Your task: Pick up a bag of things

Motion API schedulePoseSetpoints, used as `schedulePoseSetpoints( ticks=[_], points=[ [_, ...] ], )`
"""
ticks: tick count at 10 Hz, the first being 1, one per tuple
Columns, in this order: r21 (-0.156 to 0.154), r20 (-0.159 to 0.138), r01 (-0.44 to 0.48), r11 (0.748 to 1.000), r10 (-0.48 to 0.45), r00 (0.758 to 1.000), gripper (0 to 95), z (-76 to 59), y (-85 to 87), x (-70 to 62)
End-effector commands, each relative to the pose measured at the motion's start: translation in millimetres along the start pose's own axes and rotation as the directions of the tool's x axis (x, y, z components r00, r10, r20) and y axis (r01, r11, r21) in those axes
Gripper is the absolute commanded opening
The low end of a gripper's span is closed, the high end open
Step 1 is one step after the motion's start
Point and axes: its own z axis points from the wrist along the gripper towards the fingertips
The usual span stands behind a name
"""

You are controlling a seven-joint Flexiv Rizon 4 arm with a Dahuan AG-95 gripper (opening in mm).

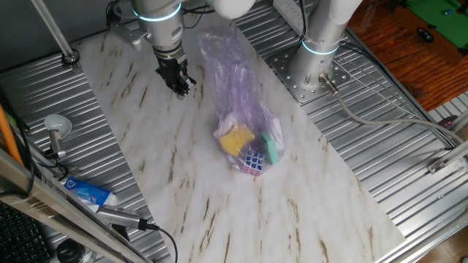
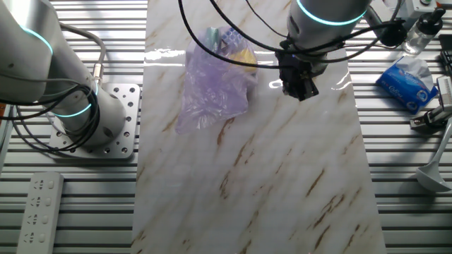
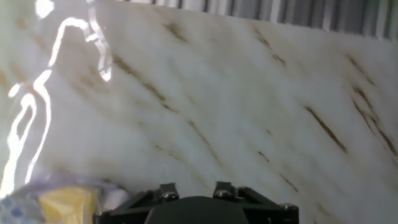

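The bag of things (image 1: 238, 109) is a long crinkly pale-purple plastic bag lying on the marble board. A yellow block (image 1: 235, 139), a green piece (image 1: 271, 148) and a multicoloured puzzle cube (image 1: 254, 162) show through its near end. It also shows in the other fixed view (image 2: 212, 85). In the hand view only its near end (image 3: 65, 202) appears, at the bottom left. My gripper (image 1: 183, 86) hangs well above the board, to the left of the bag's upper part and clear of it. It holds nothing. It also shows in the other fixed view (image 2: 301, 90). Its fingers are too dark to separate.
A blue-and-white tissue pack and a metal tool (image 1: 55, 131) lie on the slatted table at the left. A second arm's base (image 1: 318, 66) stands on a plate to the right of the board. A white power strip lies on the slats.
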Motion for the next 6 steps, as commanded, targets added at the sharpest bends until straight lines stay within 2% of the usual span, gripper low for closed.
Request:
schedulePoseSetpoints(
  ticks=[1,3,4,6],
  points=[
    [-0.020,-0.031,-0.003,1.000,0.003,1.000,0.0,0.2,0.3,-0.7],
    [-0.060,-0.115,-0.037,0.998,0.030,0.993,0.0,3.4,6.3,-4.9],
    [-0.084,-0.168,-0.074,0.994,0.059,0.984,0.0,7.7,15.0,-10.4],
    [-0.111,-0.232,-0.090,0.990,0.062,0.971,0.0,14.0,29.3,-15.6]
  ],
)
